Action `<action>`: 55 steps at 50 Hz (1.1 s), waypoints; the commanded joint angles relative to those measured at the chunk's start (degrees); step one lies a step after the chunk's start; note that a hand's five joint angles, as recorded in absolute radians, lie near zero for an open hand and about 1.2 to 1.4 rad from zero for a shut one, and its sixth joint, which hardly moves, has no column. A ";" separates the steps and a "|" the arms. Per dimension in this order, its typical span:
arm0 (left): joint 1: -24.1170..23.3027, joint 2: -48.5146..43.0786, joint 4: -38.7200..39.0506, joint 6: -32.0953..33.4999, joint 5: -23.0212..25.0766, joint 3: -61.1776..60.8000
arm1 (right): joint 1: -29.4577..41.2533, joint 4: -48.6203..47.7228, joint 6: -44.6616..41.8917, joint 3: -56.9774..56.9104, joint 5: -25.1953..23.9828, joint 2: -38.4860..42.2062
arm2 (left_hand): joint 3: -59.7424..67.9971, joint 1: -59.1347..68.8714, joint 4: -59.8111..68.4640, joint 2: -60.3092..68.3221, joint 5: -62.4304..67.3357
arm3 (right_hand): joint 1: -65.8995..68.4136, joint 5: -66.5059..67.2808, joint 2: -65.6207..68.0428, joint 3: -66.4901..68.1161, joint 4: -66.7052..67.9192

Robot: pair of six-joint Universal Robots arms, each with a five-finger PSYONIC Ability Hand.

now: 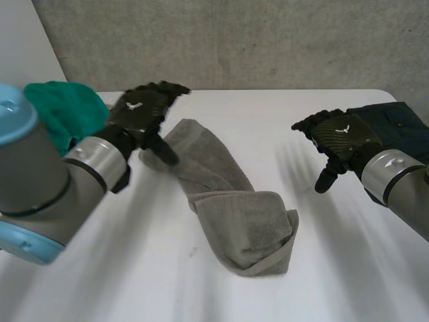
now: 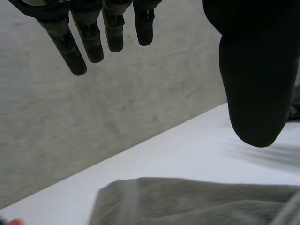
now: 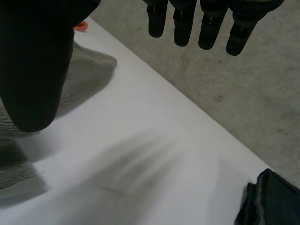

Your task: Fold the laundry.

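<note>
A grey towel (image 1: 231, 198) lies loosely folded and bunched in the middle of the white table (image 1: 134, 268), one end reaching toward the far left. My left hand (image 1: 142, 111) hovers above that far end with fingers straight, open and holding nothing. In the left wrist view its fingers (image 2: 89, 37) and thumb (image 2: 255, 79) are spread above the towel's edge (image 2: 197, 204). My right hand (image 1: 342, 137) hangs open over bare table, to the right of the towel. Its fingers (image 3: 206, 23) and thumb (image 3: 35, 70) are apart, with the grey towel (image 3: 86, 77) beyond the thumb.
A green cloth (image 1: 67, 111) is heaped at the table's far left, behind my left arm. A dark blue garment (image 1: 399, 131) lies at the far right edge, also seen by the right wrist (image 3: 272, 201). A grey wall rises behind the table.
</note>
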 commanded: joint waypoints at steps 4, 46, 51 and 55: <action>-2.50 -0.16 -4.21 -0.16 -0.05 -4.48 | 1.90 1.44 -2.11 0.13 -0.14 0.90 | 7.43 8.87 7.89 7.58 7.89 | -2.62 -2.52 -2.31 -2.18 -2.19; -14.74 -3.17 -12.29 2.12 -8.67 12.75 | 1.46 1.53 -8.61 -11.36 -4.16 11.35 | 66.62 68.07 67.09 66.77 67.08 | -2.62 -2.52 -2.31 -2.18 -2.19; -14.74 4.22 -16.95 7.04 -8.67 10.91 | 1.98 2.66 -9.23 -19.72 -12.78 17.59 | 66.62 68.07 67.09 66.77 67.08 | -2.62 -2.52 -2.31 -2.18 -2.19; -14.91 8.97 -19.59 10.56 -8.75 9.15 | 3.65 6.35 -8.27 -27.63 -18.76 24.62 | 66.62 68.07 67.09 66.77 67.08 | -2.62 -2.52 -2.31 -2.18 -2.19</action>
